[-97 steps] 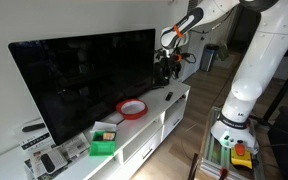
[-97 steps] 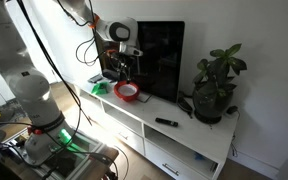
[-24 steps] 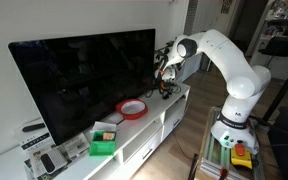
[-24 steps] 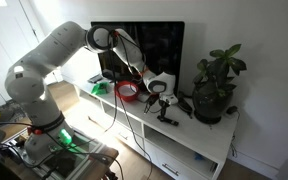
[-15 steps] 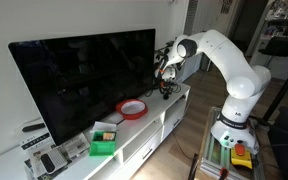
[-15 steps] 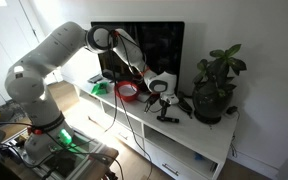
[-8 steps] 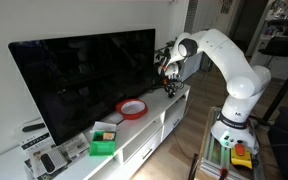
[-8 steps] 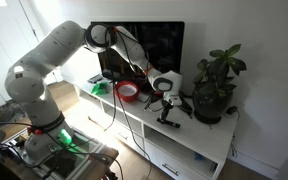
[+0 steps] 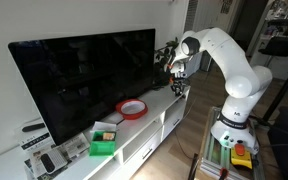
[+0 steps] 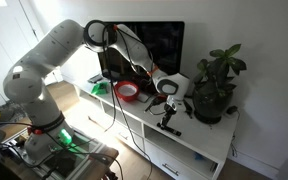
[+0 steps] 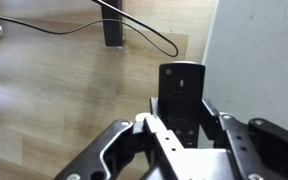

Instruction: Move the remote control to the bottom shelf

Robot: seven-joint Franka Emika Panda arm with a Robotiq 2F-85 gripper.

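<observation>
Since a moment ago, the gripper [image 10: 170,112] has come out toward the front edge of the white cabinet [image 10: 206,138]. It is clamped on the remote control [image 11: 182,92], which hangs in the air, off the cabinet top. So the pick-up is done. Putting it on the bottom shelf is still left; that shelf is hard to make out. The arm [image 9: 224,55] reaches far out, with the wrist pointing down.
</observation>
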